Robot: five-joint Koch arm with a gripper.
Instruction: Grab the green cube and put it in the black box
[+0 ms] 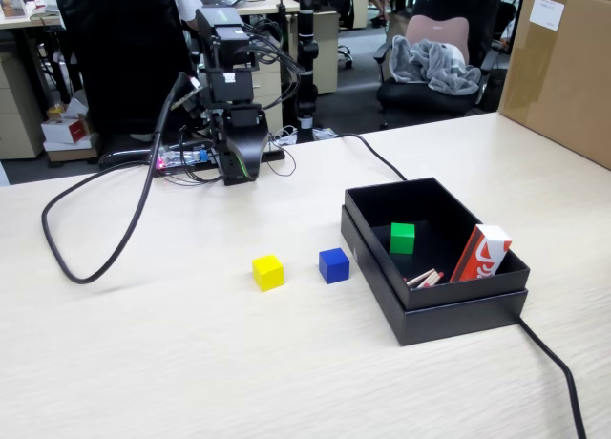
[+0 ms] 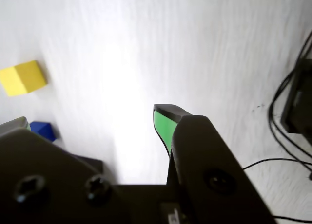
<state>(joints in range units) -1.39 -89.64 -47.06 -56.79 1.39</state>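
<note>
The green cube lies inside the black box at the right of the fixed view, near the box's back left part. My arm is folded up at the far side of the table, well away from the box. In the wrist view my gripper is open, its green-padded right fingertip far from the left one, with mostly bare table between them. The green cube does not show in the wrist view. A dark corner of the black box peeks over the gripper body.
A yellow cube and a blue cube sit on the table left of the box. A red-and-white packet and small sticks lie in the box. Black cables loop across the table; a brown carton stands back right.
</note>
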